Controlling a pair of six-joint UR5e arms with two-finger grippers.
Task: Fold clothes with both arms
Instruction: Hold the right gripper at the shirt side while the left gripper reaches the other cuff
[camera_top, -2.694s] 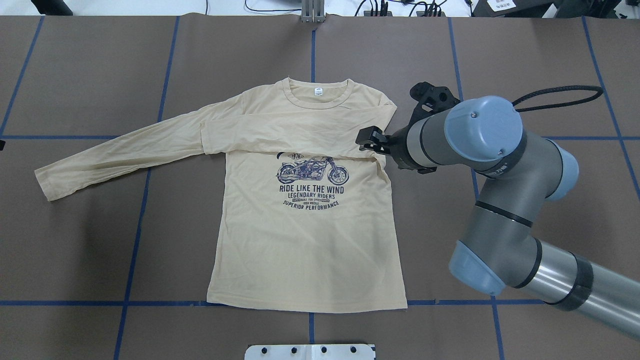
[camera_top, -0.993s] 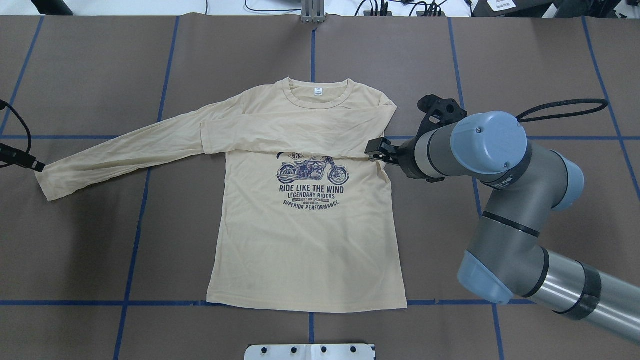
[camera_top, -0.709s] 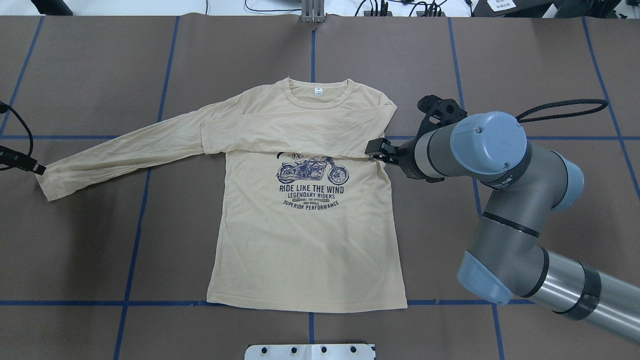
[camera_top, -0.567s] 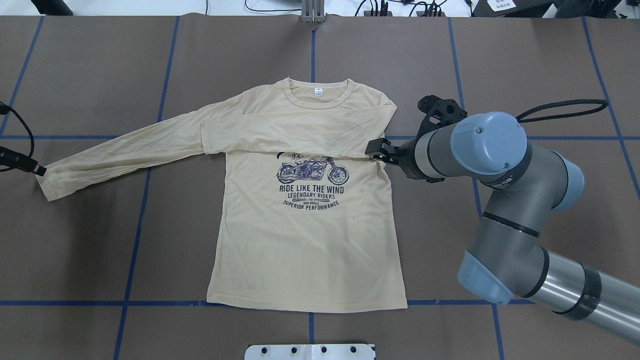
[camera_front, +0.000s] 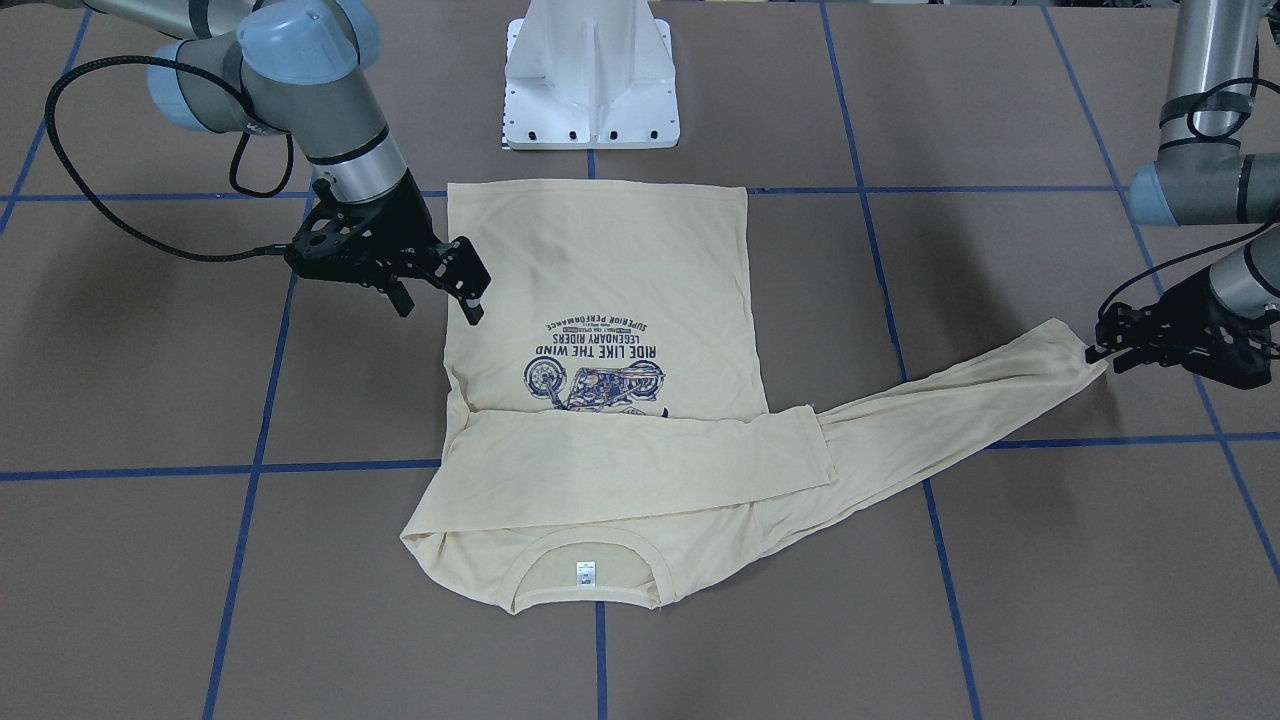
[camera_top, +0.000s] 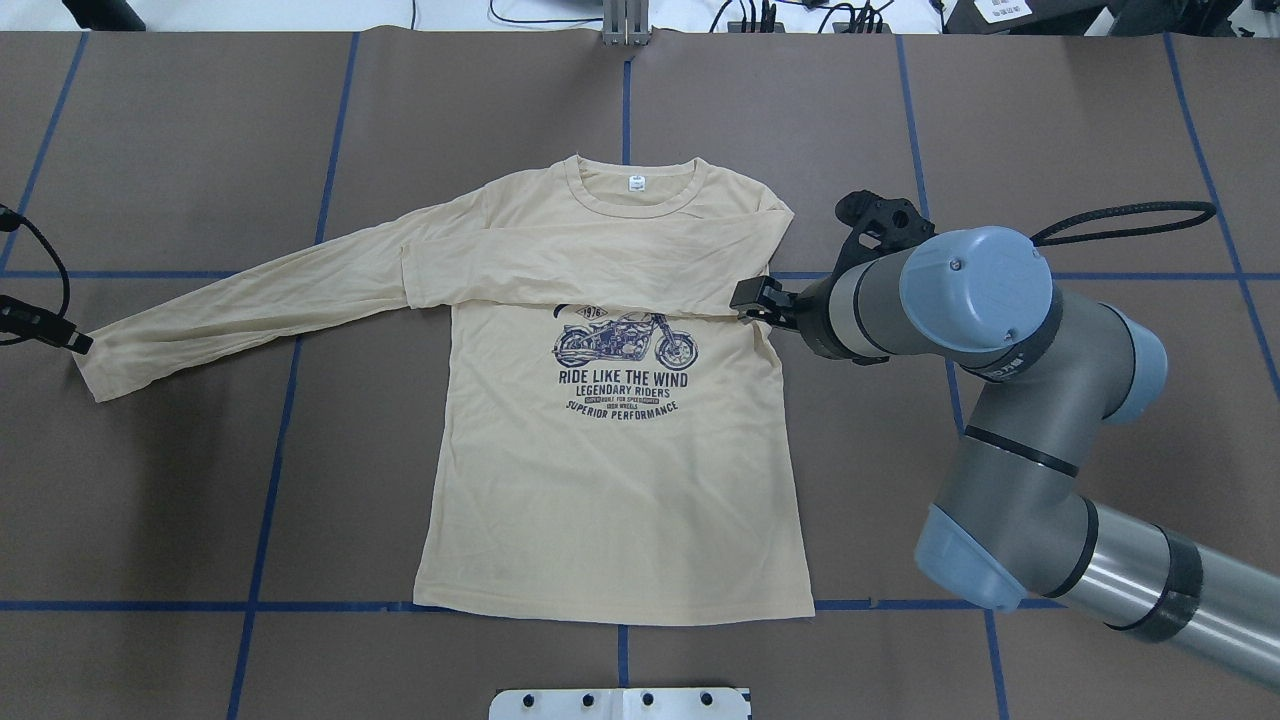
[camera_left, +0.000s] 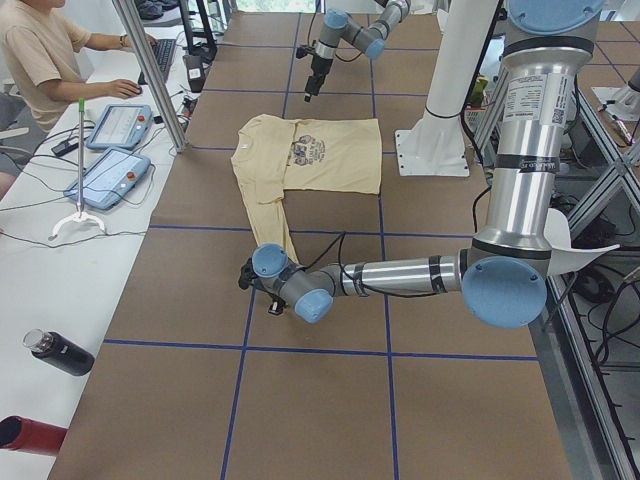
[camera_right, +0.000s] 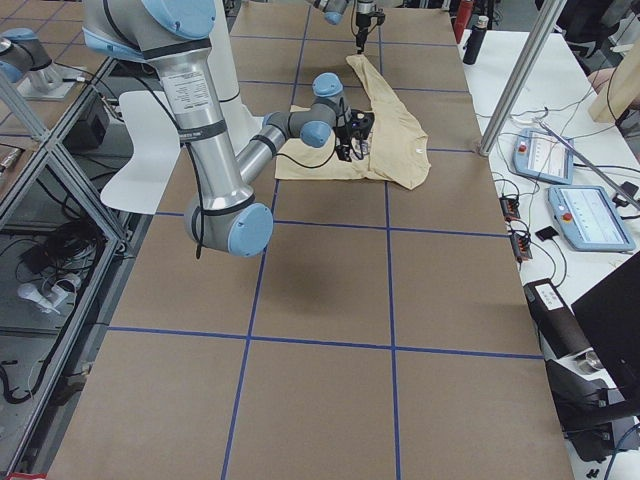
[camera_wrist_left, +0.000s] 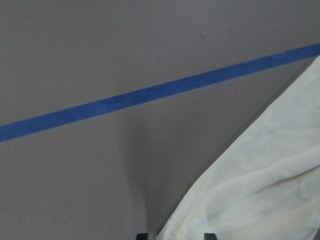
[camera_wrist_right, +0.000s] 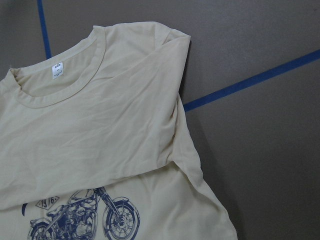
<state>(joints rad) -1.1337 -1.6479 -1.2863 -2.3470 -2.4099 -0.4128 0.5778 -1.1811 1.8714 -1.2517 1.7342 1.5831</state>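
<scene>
The cream-yellow T-shirt (camera_top: 610, 480) lies flat, print up, on the brown table; it also shows in the front view (camera_front: 600, 250). One sleeve (camera_top: 580, 265) is folded across the chest. The other sleeve (camera_top: 250, 300) stretches out toward my left arm. My left gripper (camera_top: 80, 342) (camera_front: 1100, 355) is low at that sleeve's cuff. In the left wrist view its two fingertips (camera_wrist_left: 141, 235) stand apart with the cuff (camera_wrist_left: 260, 190) between them. My right gripper (camera_top: 752, 300) (camera_front: 440, 290) hovers open and empty above the shirt's edge by the folded sleeve.
The white pedestal base (camera_front: 590, 70) stands at the robot's side of the table, just past the shirt's hem. Blue tape lines (camera_top: 270, 480) grid the brown cover. An operator (camera_left: 40, 50) sits at a side bench with tablets and bottles.
My right gripper drew back a little from the folded sleeve, then stayed still. My left gripper came down from above and edged onto the outstretched sleeve's cuff.
</scene>
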